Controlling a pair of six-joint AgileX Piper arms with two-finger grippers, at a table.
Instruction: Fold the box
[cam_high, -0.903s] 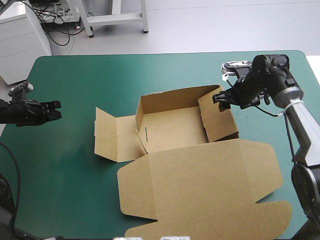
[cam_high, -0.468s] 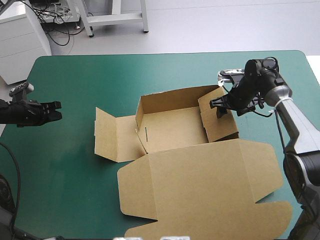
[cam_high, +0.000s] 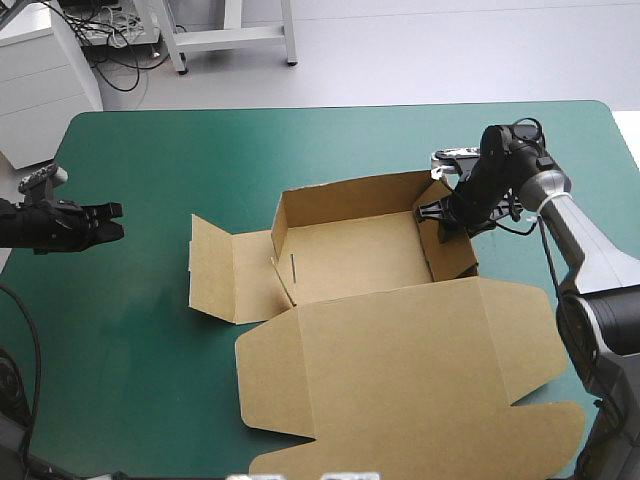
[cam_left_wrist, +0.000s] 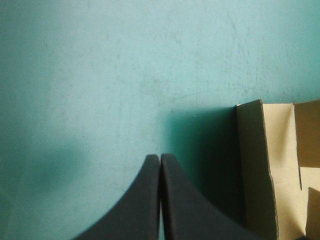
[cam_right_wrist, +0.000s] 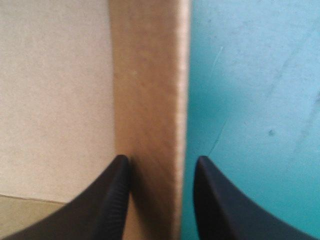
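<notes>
The box (cam_high: 345, 255) has its right wall (cam_right_wrist: 150, 100) flanked at the top edge by the right pincer's still-open, closing fingers. Around that pincer it stands as an open tray mid-counter (cam_high: 150, 150), lid (cam_high: 400, 370) flat toward the near edge. The left pincer (cam_high: 110, 218), closed and empty, hovers well apart. Pulled too far outward, the wall could crease or slip free. Earlier it leaned inward; now it stands nearly upright.
</notes>
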